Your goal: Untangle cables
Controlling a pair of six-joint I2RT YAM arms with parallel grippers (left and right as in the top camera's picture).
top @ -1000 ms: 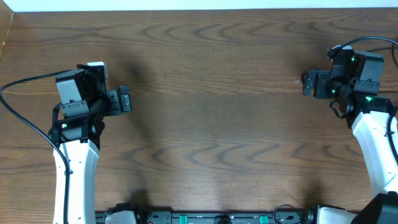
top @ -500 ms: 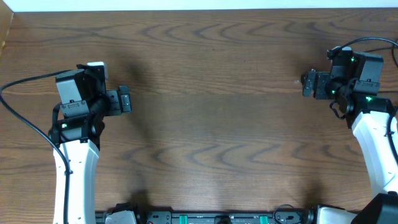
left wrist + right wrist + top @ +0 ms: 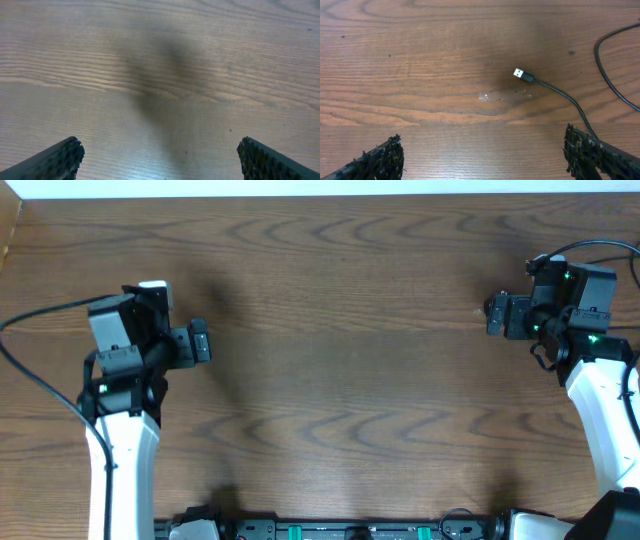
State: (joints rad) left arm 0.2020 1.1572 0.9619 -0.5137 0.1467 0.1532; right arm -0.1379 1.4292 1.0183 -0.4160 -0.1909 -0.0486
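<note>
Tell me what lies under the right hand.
Under the open right hand: bare brown wooden table and a thin black cable with a silver USB plug, lying untouched. The cable runs on beneath one finger, so the rest of it there is hidden.

A: What colour is the desk (image 3: pixel 340 300)?

B: Dark brown from overhead, with wavy, looping wood grain. It looks paler and tan in the wrist views.

A: And the cable (image 3: pixel 559 94)?

B: Black, with a silver plug (image 3: pixel 519 73).

A: The arms?

B: The left arm (image 3: pixel 120 455) and right arm (image 3: pixel 605 415) are white. The left end effector (image 3: pixel 160 152) and right end effector (image 3: pixel 482 152) are black and finely knurled.
</note>
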